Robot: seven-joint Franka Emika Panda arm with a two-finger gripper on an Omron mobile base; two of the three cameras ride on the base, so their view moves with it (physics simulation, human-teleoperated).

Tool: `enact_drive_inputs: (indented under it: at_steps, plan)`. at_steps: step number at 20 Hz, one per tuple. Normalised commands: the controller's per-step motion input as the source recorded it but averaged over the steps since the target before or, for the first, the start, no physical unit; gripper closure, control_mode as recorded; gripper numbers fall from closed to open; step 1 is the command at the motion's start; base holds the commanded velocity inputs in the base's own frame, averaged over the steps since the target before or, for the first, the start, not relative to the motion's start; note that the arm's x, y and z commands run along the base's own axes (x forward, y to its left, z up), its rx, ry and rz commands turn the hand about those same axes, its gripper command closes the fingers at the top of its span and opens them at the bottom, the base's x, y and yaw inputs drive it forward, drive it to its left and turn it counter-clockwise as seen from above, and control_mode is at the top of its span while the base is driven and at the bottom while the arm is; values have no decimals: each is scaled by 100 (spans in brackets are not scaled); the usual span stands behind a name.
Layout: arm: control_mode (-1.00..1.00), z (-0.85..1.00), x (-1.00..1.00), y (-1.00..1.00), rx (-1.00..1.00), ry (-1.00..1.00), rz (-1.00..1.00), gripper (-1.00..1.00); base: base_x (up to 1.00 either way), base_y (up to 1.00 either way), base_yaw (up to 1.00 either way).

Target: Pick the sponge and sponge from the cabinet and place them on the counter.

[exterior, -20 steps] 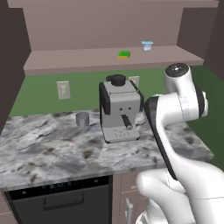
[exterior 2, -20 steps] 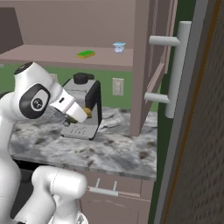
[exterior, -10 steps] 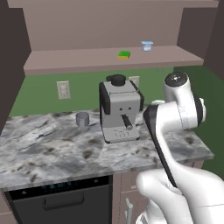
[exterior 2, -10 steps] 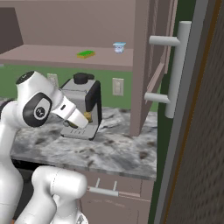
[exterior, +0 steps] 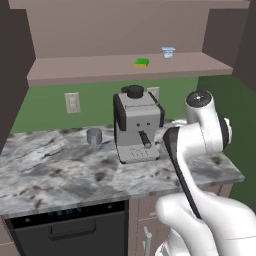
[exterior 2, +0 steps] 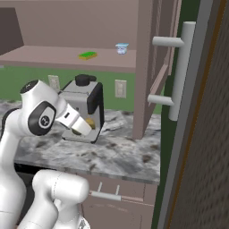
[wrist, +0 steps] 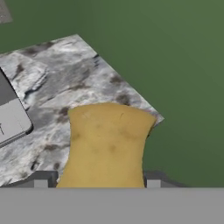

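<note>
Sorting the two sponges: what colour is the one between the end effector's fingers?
Tan-yellow with brownish mottling; the sponge shows best in the hand view.

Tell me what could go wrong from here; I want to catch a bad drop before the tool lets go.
1. The tan sponge, pinched between the tool's fingertips, hangs above the counter near its corner; released here, it might bounce over the edge.
2. The coffee machine stands close beside the arm; a swing could knock it.
3. The green sponge sits on the cabinet shelf beside a small cup; reaching for it could tip the cup.
</note>
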Motion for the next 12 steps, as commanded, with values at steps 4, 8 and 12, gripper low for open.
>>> enact_drive_inputs:
  at_steps: [4,8,12]
  plan:
    - [-100,-27,9,0,0,0,3,100,0,0,0]
    - [-100,-23,13,0,0,0,3,100,0,0,0]
    - [-100,-24,20,0,0,0,2,100,0,0,0]
